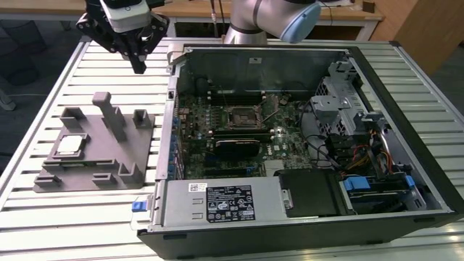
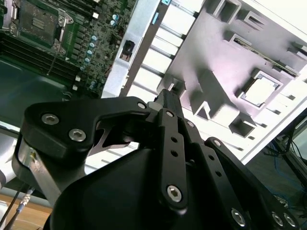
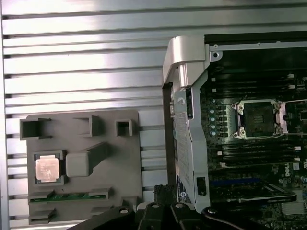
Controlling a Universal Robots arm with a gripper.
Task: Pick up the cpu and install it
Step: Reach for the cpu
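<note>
Currently the cpu [image 1: 70, 144] is seated in a pocket of the grey tray [image 1: 101, 142] on the table [image 1: 73, 217], beside the open computer case [image 1: 290, 239]. The hand [image 1: 138, 66] is held high, well apart from the cpu, fingers pressed together and empty. For a clean pickup, they should be spread and squared to the chip's edges. The pins of the socket [image 1: 240, 115] cannot be made out.
</note>
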